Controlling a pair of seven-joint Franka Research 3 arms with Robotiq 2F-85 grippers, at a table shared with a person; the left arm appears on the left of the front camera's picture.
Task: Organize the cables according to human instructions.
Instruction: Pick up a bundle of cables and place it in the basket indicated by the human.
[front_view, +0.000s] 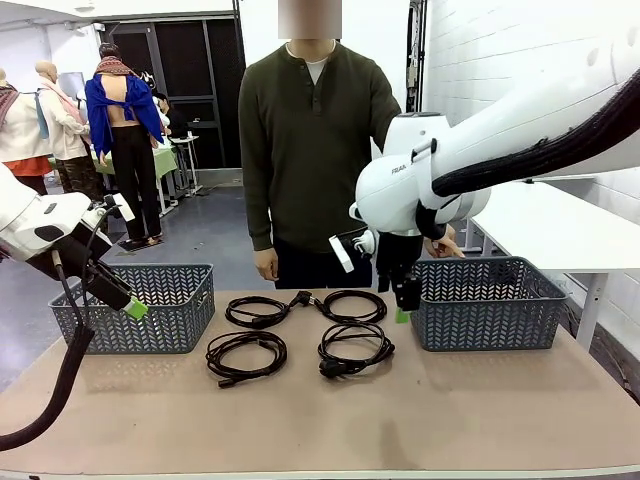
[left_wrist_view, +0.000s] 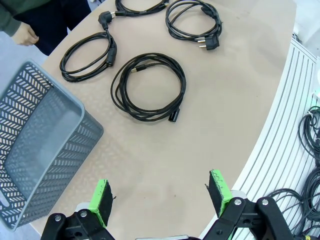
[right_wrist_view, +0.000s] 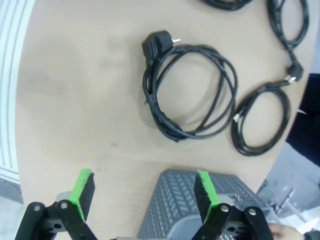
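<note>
Four cables (front_view: 335, 368) lie coiled in the middle of the worktop (front_view: 320, 425). The left tool (left_wrist_view: 159, 192) hovers spread before the left basket (front_view: 150, 322); the right tool (right_wrist_view: 143, 189), also spread, hangs just beside the right basket (front_view: 490, 315), holding nothing.

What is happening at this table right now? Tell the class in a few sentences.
Nothing is being handled yet. Four coiled cables lie on the table between two grey baskets. The left gripper hangs open beside the left basket, and the right gripper hangs open over the edge of the right basket. Neither holds anything. A person stands at the far side.
</note>
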